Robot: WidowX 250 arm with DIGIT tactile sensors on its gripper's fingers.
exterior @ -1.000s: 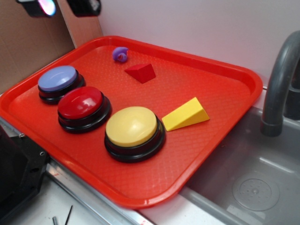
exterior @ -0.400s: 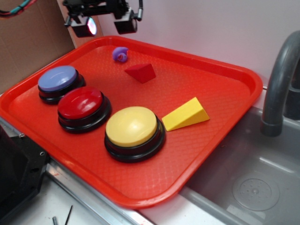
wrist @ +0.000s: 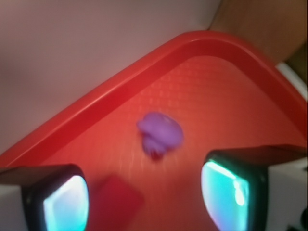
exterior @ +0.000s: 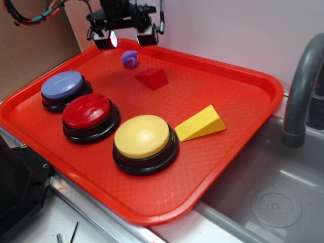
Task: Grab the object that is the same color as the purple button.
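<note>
A: What fills the middle of the frame?

B: A red plastic tray point(exterior: 243, 96) with rounded corners, a raised rim and a fine waffle texture on its floor. Toward its left lie three round push buttons on glossy black bases: the purple button point(exterior: 63, 85) with a smooth lavender-blue dome, a red-domed button point(exterior: 87, 111) just below and right of it, and a yellow-domed button point(exterior: 142, 137) lower still.

A: And the small purple thing?

B: The object point(exterior: 130, 58) is a tiny curled, ring-like purple piece at the upper left of the tray, near the far rim. In the wrist view it is blurred point(wrist: 160, 134), a soft rounded lump on the textured floor.

A: What lies near it?

B: A red wedge point(exterior: 152, 78) just to its lower right, matte and sharp-edged. A yellow wedge point(exterior: 201, 124) lies well apart, beside the yellow button.

A: The end effector?

B: The end effector point(exterior: 126, 38) hangs above the object at the top left, its fingers spread wide and holding nothing. The fingertips point(wrist: 236, 190) show glossy, teal-lit faces.

A: Right edge?

B: A grey curved faucet point(exterior: 302, 91) over a grey sink point(exterior: 273, 202).
</note>
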